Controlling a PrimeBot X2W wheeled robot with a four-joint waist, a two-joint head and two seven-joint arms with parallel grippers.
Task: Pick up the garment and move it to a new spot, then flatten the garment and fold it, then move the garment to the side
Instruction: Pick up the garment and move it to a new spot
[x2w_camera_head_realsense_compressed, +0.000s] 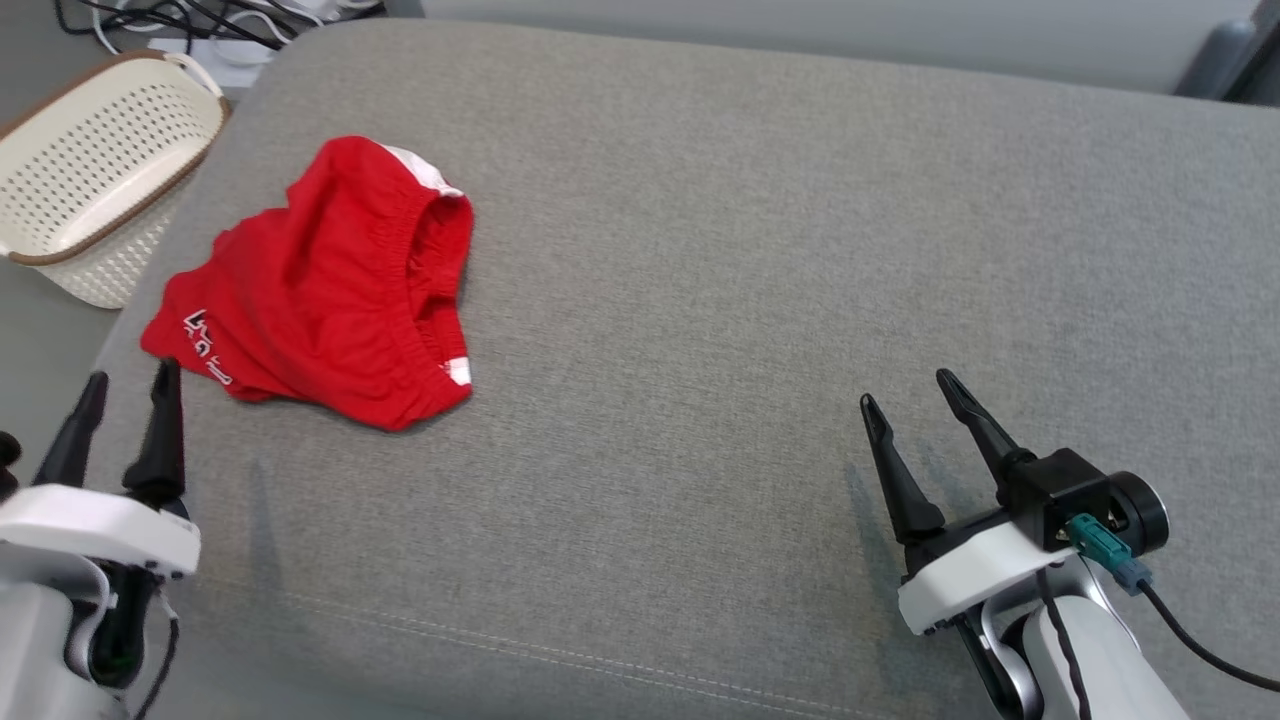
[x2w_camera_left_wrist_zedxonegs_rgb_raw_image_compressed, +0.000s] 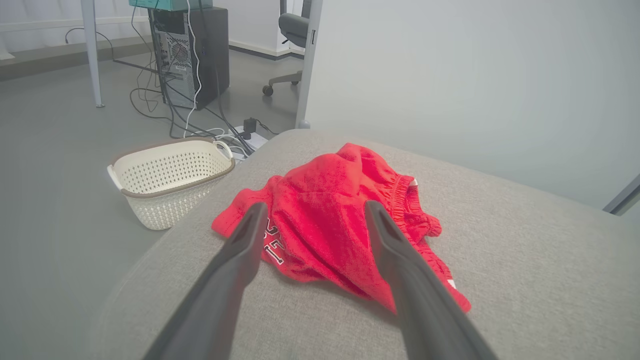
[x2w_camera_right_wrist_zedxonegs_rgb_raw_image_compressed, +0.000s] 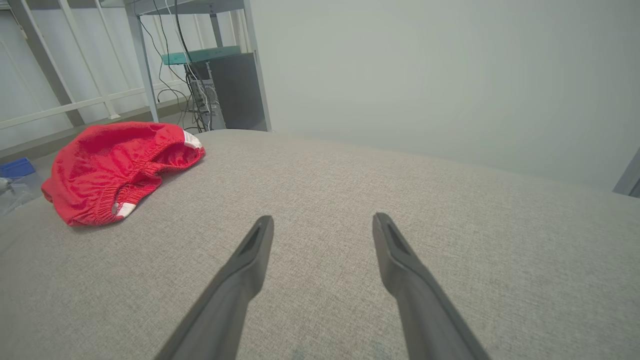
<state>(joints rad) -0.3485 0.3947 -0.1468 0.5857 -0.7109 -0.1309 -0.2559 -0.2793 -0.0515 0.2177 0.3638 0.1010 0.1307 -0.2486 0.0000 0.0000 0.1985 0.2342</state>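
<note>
The garment (x2w_camera_head_realsense_compressed: 325, 285) is a pair of red shorts with white trim and white lettering, lying crumpled on the left part of a grey cushion (x2w_camera_head_realsense_compressed: 760, 250). My left gripper (x2w_camera_head_realsense_compressed: 130, 378) hovers open at the cushion's lower left, just short of the shorts' lettered corner. In the left wrist view the garment (x2w_camera_left_wrist_zedxonegs_rgb_raw_image_compressed: 330, 225) lies right beyond my open fingers (x2w_camera_left_wrist_zedxonegs_rgb_raw_image_compressed: 245, 240). My right gripper (x2w_camera_head_realsense_compressed: 908, 388) stands open over bare cushion at the lower right, well away from the shorts. From the right wrist view the garment (x2w_camera_right_wrist_zedxonegs_rgb_raw_image_compressed: 112, 167) sits far left, ahead of my open right gripper (x2w_camera_right_wrist_zedxonegs_rgb_raw_image_compressed: 322, 220).
A cream perforated basket (x2w_camera_head_realsense_compressed: 95, 170) with a brown rim stands on the floor off the cushion's left edge. Cables (x2w_camera_left_wrist_zedxonegs_rgb_raw_image_compressed: 200, 125) and a computer tower (x2w_camera_left_wrist_zedxonegs_rgb_raw_image_compressed: 192, 55) sit on the floor behind it. A pale wall (x2w_camera_right_wrist_zedxonegs_rgb_raw_image_compressed: 425, 75) runs along the cushion's far side.
</note>
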